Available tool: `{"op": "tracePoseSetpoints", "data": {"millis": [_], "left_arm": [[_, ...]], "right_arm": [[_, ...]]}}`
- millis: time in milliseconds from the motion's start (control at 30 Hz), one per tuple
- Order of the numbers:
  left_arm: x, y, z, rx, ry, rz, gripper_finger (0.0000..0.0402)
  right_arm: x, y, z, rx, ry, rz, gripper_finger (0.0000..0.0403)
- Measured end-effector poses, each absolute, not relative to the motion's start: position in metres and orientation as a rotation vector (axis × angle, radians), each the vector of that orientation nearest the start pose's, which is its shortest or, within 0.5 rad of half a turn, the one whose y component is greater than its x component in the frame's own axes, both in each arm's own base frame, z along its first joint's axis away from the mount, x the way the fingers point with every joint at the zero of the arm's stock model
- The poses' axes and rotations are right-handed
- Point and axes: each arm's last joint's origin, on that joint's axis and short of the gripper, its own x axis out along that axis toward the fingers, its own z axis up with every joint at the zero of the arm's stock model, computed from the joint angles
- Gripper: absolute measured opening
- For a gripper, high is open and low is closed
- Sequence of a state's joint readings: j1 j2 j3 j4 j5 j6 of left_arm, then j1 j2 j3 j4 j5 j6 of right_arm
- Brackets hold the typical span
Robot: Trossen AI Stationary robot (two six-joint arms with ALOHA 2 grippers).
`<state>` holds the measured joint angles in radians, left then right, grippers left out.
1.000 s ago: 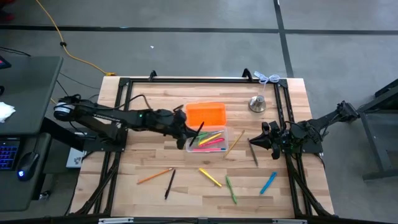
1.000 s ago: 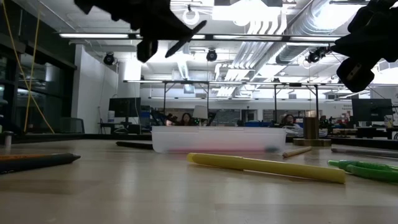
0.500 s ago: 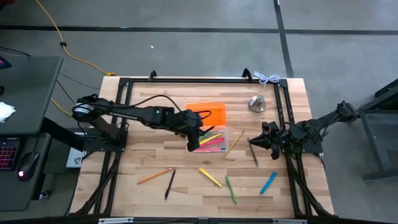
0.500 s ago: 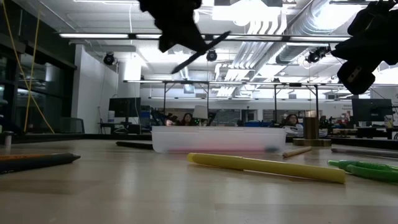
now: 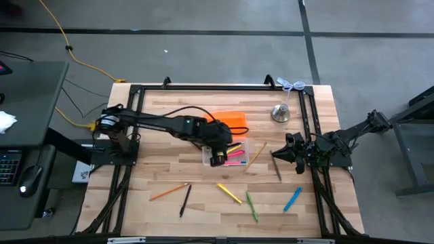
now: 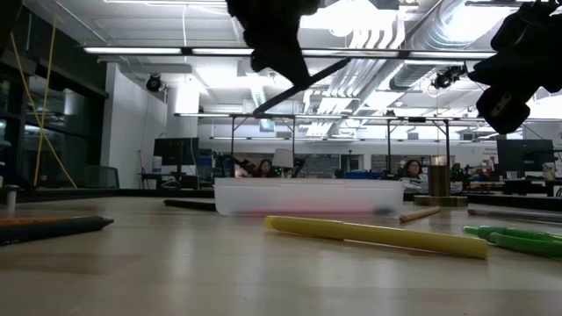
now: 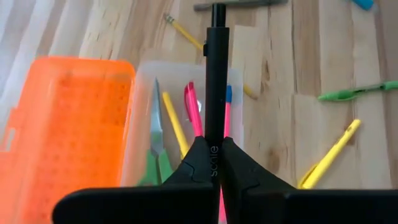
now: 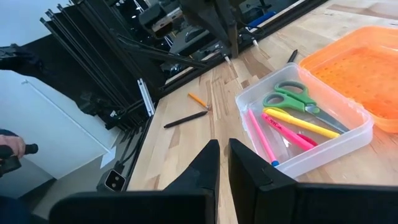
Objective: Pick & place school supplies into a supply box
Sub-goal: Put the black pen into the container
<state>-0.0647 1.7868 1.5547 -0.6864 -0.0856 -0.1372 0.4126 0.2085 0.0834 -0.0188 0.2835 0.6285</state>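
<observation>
Black and slim, a pen (image 7: 216, 74) stands clamped between the fingers of the left gripper (image 7: 211, 152) in the left wrist view, its far end reaching out past the supply box (image 7: 144, 74), whose clear tub shows green-handled scissors (image 7: 154, 158), a yellow marker (image 7: 174, 121) and a pink marker (image 7: 193, 112) inside, with the orange lid (image 7: 62, 124) folded open beside it. From the high view, the left gripper (image 5: 217, 154) hangs over the near left corner of the supply box (image 5: 230, 154), while the right gripper (image 5: 286, 150) waits near the table's right edge, well apart from the box; loose supplies lie on the wood nearer the front: an orange pencil (image 5: 169, 192), a black pen (image 5: 185, 200), a yellow pen (image 5: 228, 193), a green pen (image 5: 251, 207) and a blue pen (image 5: 292, 198). In the low view the held pen (image 6: 303, 86) slants high above the box (image 6: 303, 197), clear of it. The right wrist view shows the right arm's fingers (image 8: 205, 168) drawn close together with nothing between them, and the box (image 8: 305, 134) ahead with scissors (image 8: 292, 99) and markers in it. Against the frame a second ago, the left arm has travelled rightward from beside the box to over it, carrying the pen along; the right arm has stayed put.
</observation>
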Motion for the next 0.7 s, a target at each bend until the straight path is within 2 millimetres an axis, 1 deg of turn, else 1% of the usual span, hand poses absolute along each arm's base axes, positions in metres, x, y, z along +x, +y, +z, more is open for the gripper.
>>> {"op": "tracePoseSetpoints", "data": {"millis": [167,300,700], "left_arm": [[0.399,-0.024,0.278,-0.009,0.994,0.023,0.0035],[0.406,-0.022,0.265,-0.018,1.073,-0.012,0.0035],[0.423,0.004,0.222,-0.101,1.172,-0.033,0.0035]], "right_arm": [[0.101,0.035,0.173,0.577,0.171,0.081,0.0012],[0.101,0.035,0.173,0.577,0.171,0.08,0.0012],[0.101,0.035,0.173,0.576,0.173,0.078,0.0012]]}}
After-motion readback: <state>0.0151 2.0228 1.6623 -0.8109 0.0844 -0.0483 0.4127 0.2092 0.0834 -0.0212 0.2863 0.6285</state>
